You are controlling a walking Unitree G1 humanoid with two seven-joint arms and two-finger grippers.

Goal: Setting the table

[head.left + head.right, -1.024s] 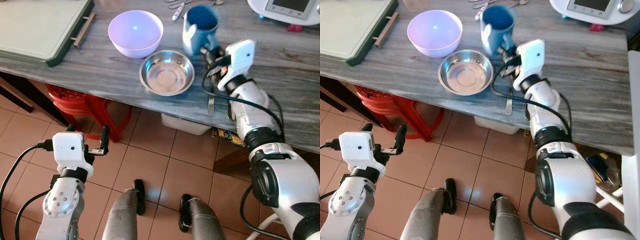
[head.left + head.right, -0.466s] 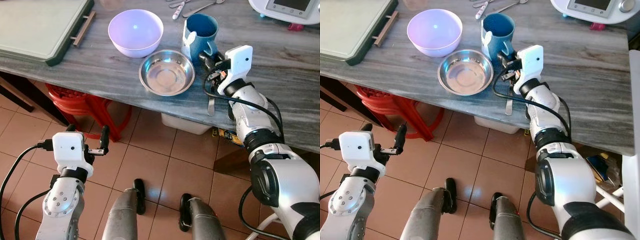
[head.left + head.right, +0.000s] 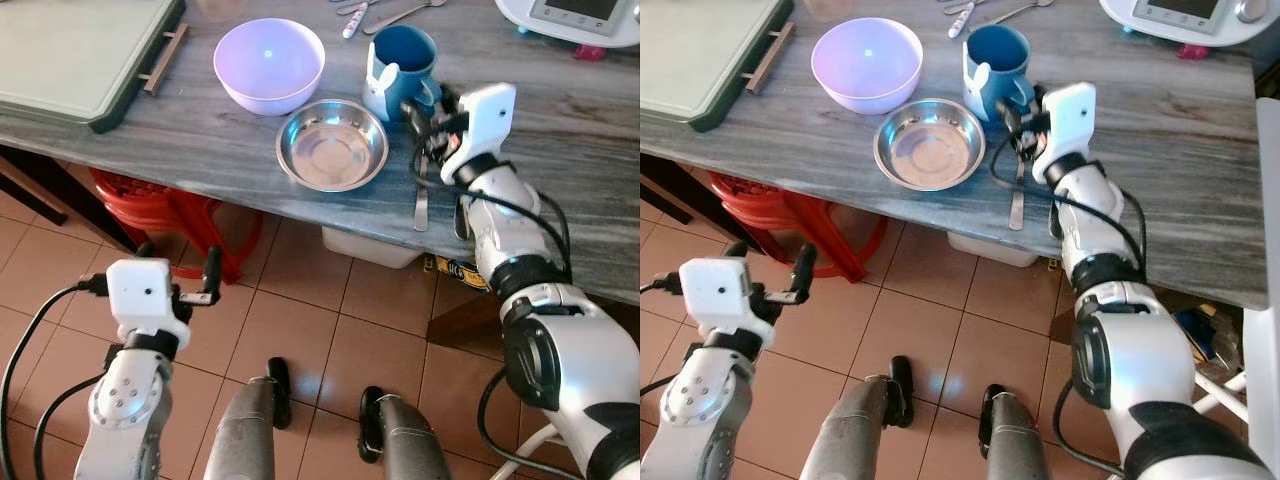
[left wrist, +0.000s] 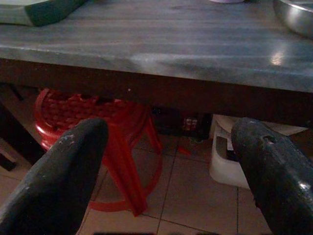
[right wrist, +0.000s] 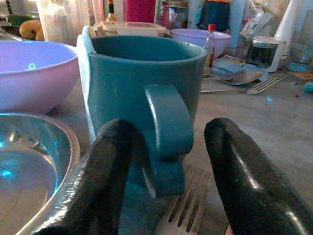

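A blue mug (image 3: 400,58) stands upright on the grey table (image 3: 230,150), its handle (image 5: 168,128) turned toward me. My right gripper (image 3: 430,104) is open, with a black finger (image 5: 95,181) on each side of that handle and not pressing on it. A fork (image 3: 421,192) lies on the table just under the gripper. A steel bowl (image 3: 332,146) sits left of the mug, and a purple bowl (image 3: 269,64) stands behind it. My left gripper (image 3: 180,277) hangs open and holds nothing, at about table height over the tiled floor in front of the table.
A green-rimmed board (image 3: 80,55) lies at the table's far left, and a white appliance (image 3: 575,18) stands at the back right. More cutlery (image 3: 385,10) lies behind the mug. A red stool (image 4: 105,147) and a white box (image 4: 227,161) sit under the table.
The mug looked raised and tilted a second ago; now it stands flat. My right gripper stayed at the handle. The left arm barely shifted.
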